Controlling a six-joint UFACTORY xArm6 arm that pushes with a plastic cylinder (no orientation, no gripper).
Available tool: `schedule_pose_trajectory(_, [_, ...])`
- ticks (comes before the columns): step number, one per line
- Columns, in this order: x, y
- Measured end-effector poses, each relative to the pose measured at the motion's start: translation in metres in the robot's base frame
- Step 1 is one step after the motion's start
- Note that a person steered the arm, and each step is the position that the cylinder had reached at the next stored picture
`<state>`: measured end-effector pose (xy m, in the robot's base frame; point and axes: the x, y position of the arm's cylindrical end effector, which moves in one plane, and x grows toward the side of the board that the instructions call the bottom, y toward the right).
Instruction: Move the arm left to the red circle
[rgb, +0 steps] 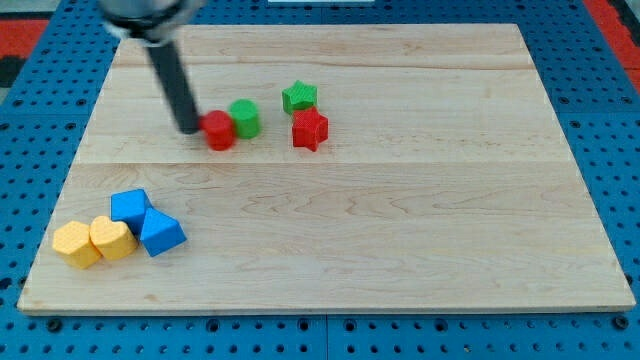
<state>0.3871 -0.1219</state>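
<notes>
The red circle sits on the wooden board at the upper middle-left, touching a green circle on its right. My tip rests on the board just at the red circle's left side, touching or nearly touching it. The dark rod slants up from the tip to the view's top left. A green star and a red star stand to the right of the two circles.
At the board's lower left lies a cluster: a blue block, a blue triangle-like block, a yellow heart and a yellow block. Blue pegboard surrounds the board.
</notes>
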Motion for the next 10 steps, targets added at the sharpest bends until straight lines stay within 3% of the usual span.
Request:
schedule_pose_trajectory(1, [-0.009, 0.057])
schedule_pose_trajectory(3, [-0.052, -0.003])
schedule_pose_trajectory(4, [-0.079, -0.003])
schedule_pose_trajectory(6, [-0.085, 0.017])
schedule_pose_trajectory(8, [0.014, 0.028])
schedule_pose_trajectory(10, [0.035, 0.028])
